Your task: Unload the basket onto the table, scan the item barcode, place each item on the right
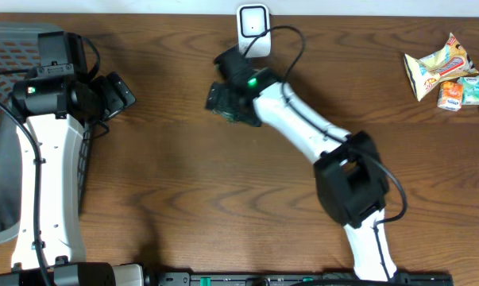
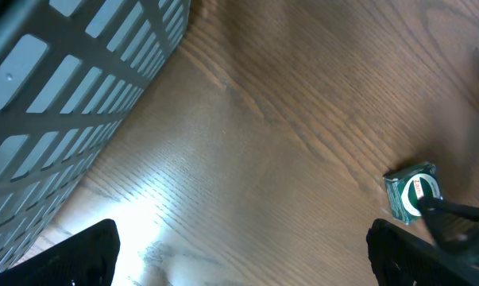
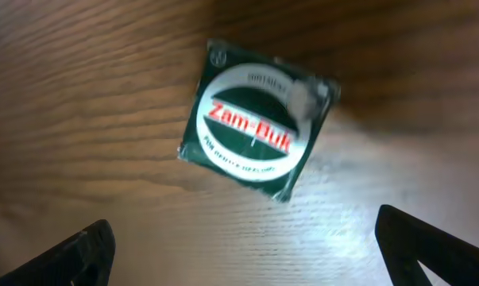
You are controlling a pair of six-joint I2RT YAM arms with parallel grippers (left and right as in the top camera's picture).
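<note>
here, table (image 1: 183, 183): wooden, 2 arms at work on it.
item: green zam-buk box (image 3: 255, 131) lay on the table, round label up, near the white scanner (image 1: 253, 28).
right gripper (image 3: 247, 242): hung over the box, fingers spread wide, gripping nothing.
left gripper (image 2: 239, 254): fingers wide apart, empty, beside the grey basket (image 2: 64, 95).
far right edge: snack packets (image 1: 450, 71), well apart from the box.

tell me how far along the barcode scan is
Done: nothing I can confirm. In hand: the open right claw hangs over the small green square Zam-Buk box lying on the wooden table, not gripping it. Remaining: show it to the white scanner; the colourful snack packets lie aside.
</note>
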